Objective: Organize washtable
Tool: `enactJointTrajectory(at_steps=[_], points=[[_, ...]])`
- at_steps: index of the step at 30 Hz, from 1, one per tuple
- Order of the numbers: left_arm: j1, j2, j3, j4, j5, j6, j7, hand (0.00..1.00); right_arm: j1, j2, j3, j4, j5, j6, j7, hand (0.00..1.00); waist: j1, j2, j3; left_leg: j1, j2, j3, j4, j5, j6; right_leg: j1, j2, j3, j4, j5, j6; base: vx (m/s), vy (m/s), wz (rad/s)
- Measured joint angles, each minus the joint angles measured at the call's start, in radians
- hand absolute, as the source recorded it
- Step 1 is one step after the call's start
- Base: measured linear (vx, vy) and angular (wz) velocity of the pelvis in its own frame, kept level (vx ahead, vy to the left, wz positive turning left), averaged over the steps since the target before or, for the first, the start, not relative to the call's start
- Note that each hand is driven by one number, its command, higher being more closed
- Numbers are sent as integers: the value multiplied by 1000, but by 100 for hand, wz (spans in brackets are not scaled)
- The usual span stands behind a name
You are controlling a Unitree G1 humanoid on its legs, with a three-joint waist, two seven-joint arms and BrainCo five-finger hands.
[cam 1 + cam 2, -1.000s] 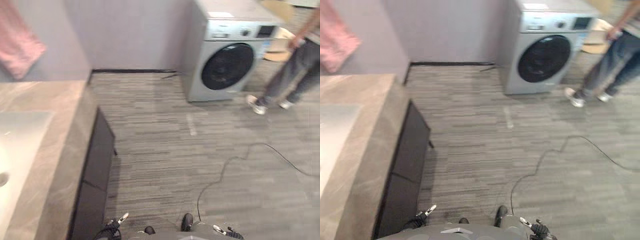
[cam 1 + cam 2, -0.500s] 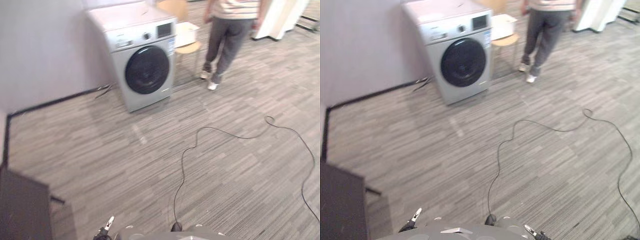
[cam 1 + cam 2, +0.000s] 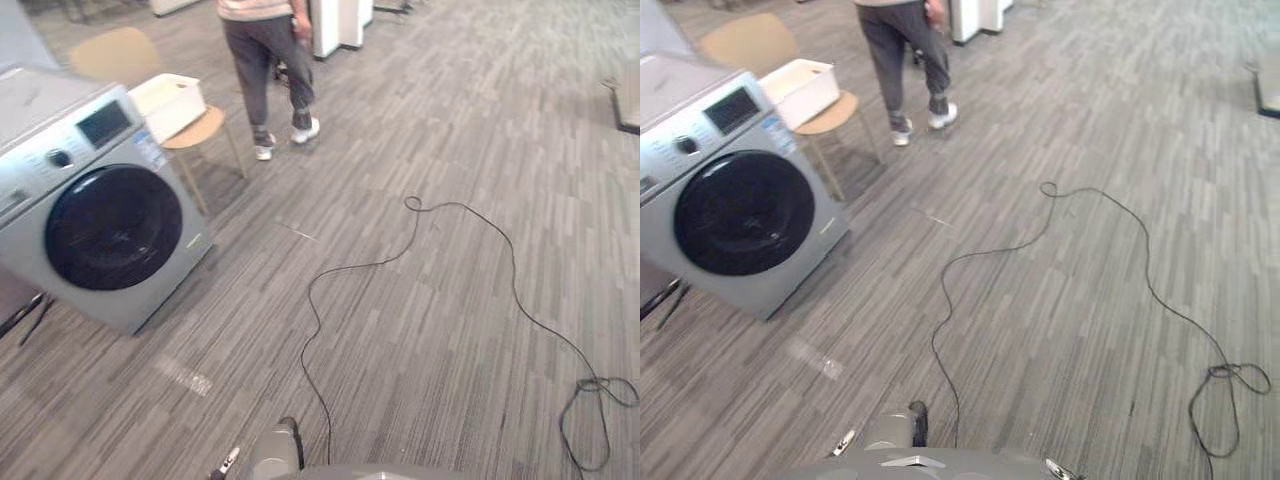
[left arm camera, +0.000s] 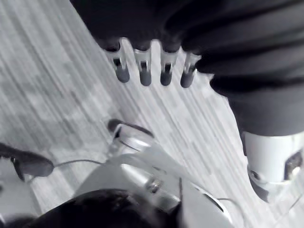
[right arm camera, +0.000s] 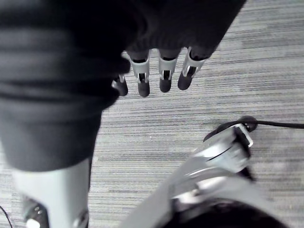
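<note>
Fingers [image 4: 143, 76] straight; washing machine [image 3: 110, 230], person [image 3: 262, 60] ahead

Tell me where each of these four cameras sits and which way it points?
Left eye view: on the head, looking down and forward over the floor at a washing machine, a chair carrying a white tray, and a person beyond.
Right eye view: beside it on the head, same scene, slightly shifted.
Left wrist view: on the left wrist, looking along the open, empty left hand down at the floor.
Right wrist view: on the right wrist, along the open, empty right hand, floorward.
Shared: both eyes see the washing machine; both wrists see the floor.
</note>
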Motion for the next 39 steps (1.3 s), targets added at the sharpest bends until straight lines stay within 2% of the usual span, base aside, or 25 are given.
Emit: enactJointTrajectory(at_steps=[2, 4, 6, 8, 9, 10, 11, 13, 14, 15, 17, 20, 21, 23, 25, 27, 28, 29, 31, 32, 33, 35, 37, 38, 39], points=[[-25, 3, -28, 0, 0, 0, 3, 0, -6, -4, -21, -4, 0, -1, 3, 0, -12, 15, 15, 131, 8, 52, -79, -7, 10, -91, -79, -116, 80, -55, -103, 49, 6, -81], [-49, 0, -68, -9, 1, -3, 9, 0, 1, -7, -20, -35, 3, -11, 3, 0, -26, 47, 17, 287, 41, 124, -209, -11, 4, -195, -104, -264, -64, -83, -139, -191, -7, -98], [-106, 2, -116, -7, 1, -5, 7, 0, 3, -8, -28, -35, 3, -6, 4, 0, -52, 55, 19, 333, 49, 154, -265, -50, -6, -267, -119, -361, -319, -26, -125, -262, 58, -16], [-171, -32, -133, -8, 1, -10, -3, 0, 16, -1, -66, -19, 2, 20, 5, 0, -56, 64, 27, 395, 48, 179, -284, -85, -42, -311, -126, -390, -592, 159, -155, -41, 0, -1], [-177, -45, -130, -7, 1, -11, -4, 0, 27, 1, -69, -22, 1, 24, 5, 0, -64, 69, 28, 415, 53, 188, -282, -84, -44, -312, -123, -385, -585, 208, -161, 315, -205, -16], [-174, -65, -125, -5, 1, -12, -6, 0, 37, -4, -81, -26, 1, 24, 5, 0, -71, 80, 23, 433, 71, 207, -233, -72, -62, -321, -121, -363, -505, 225, -204, 540, -383, -24], [-174, -95, -125, -9, 2, -13, -11, 0, 36, -9, -89, -32, 1, 23, 5, 0, -71, 96, 30, 424, 105, 206, -121, -58, -82, -323, -119, -353, -409, 133, -213, 627, -466, -28], [-167, -121, -100, -11, 12, -11, -13, 0, 38, -16, -113, -35, 0, 24, 6, 0, -73, 122, 34, 347, 187, 174, 159, -30, -79, -278, -92, -360, -354, 41, -227, 553, -383, -16], [-165, -118, -88, -21, 23, -15, -13, 0, 36, -16, -117, -33, 0, 25, 6, 0, -69, 123, 46, 229, 268, 110, 483, 52, -50, -206, -58, -373, -358, -10, -238, 659, -372, -19], [-161, -99, -87, -35, 22, -15, -13, 0, 18, -25, -99, -31, 0, 25, 5, 0, -63, 133, 53, 131, 283, 52, 735, 60, -62, -118, -31, -369, -381, -38, -250, 669, -379, -35], [-138, -76, -53, -48, 19, -17, -11, 0, -24, -40, -34, -40, -1, 17, 5, 0, -52, 111, 69, 13, 248, 47, 876, 47, -42, 33, 15, -327, -487, -52, -249, 592, -281, -56], [-130, -72, -31, -83, -4, -40, -10, 0, -80, -50, 5, -47, 0, 7, -5, 0, -11, 105, 71, -151, 164, 59, 735, -18, -32, 142, 32, -268, -604, -51, -232, 447, -122, -69], [-120, -78, -13, -87, -26, -46, -6, 0, -99, -66, 22, -39, -1, -3, -14, 0, 20, 101, 75, -205, 134, 83, 533, -29, -24, 209, 30, -233, -658, -56, -222, 84, 5, -88], [-103, -78, 26, -100, -57, -43, -3, 0, -110, -58, 36, -66, -1, -7, -20, 0, 21, 91, 80, -219, 106, 96, 251, 1, -18, 291, 23, -213, -720, -73, -185, -103, 31, -65], [-74, -76, 63, -91, -55, -39, -2, 0, -107, -49, 54, -67, -1, -13, -17, 0, 32, 91, 65, -249, 89, 68, -71, 70, -50, 386, 27, -175, -783, -137, -152, 200, 89, -69], [-46, -57, 93, -59, -46, -22, -1, 0, -69, -20, 59, -50, 0, -10, -12, 0, 60, 29, 28, -259, 47, 59, 19, 151, -30, 414, -26, -137, -744, -159, -142, 691, 98, -66], [-17, -47, 119, -30, -41, -3, 3, 0, -40, -3, 45, -37, 0, -13, -7, 0, 62, -14, -7, -251, -8, 16, 57, 174, 18, 346, -86, -109, -538, -147, -121, 737, 127, -21], [0, -23, 114, -19, -40, -1, 4, 0, -34, 15, 18, -17, 0, -7, -2, 0, 53, -39, -14, -223, -45, 6, 89, 149, 55, 284, -132, -81, -331, -83, -80, 717, 157, 31], [-17, 23, 54, -1, -38, 7, 7, 0, -5, 45, -39, 15, 1, -6, 14, 0, 12, -79, -13, -131, -104, -28, 89, 73, 84, 146, -181, -40, 23, 154, -17, 497, 129, 77], [-30, 22, 43, -1, -39, 10, 10, 0, -8, 41, -50, 15, 0, -7, 22, 0, 10, -66, 2, -28, -108, -40, 54, 48, 99, 78, -186, -52, 138, 87, -60, 291, 73, 40], [-36, 20, 27, -3, -39, 9, 11, 0, -8, 39, -49, 10, 1, -10, 23, 0, 10, -53, 11, 32, -105, -45, 13, 46, 100, 54, -180, -64, 147, 50, -73, 83, 39, -9], [-54, -8, -38, -45, -39, 2, 12, 0, 7, 8, -35, -22, 1, -23, 29, 0, 5, 25, 6, 245, -69, -45, -159, 43, 101, -68, -129, -149, -20, -51, -144, -119, 44, -17], [-96, -42, -68, -72, -40, -10, 15, 0, 26, 3, -25, -61, 6, -26, 28, 0, -2, 57, 8, 313, -56, -53, -206, 9, 113, -160, -121, -213, -200, -46, -138, -348, 130, 14], [-140, -74, -93, -100, -39, -21, 15, 0, 36, 3, -19, -80, 12, -20, 26, 0, 0, 59, 8, 339, -55, -53, -211, -46, 96, -219, -128, -268, -481, 44, -105, -457, 186, 22], [-149, -82, -100, -110, -38, -21, 13, 0, 38, 6, -18, -81, 20, -18, 26, 0, -1, 53, 9, 353, -58, -55, -204, -74, 89, -232, -133, -284, -604, 93, -99, -373, 121, 21]])
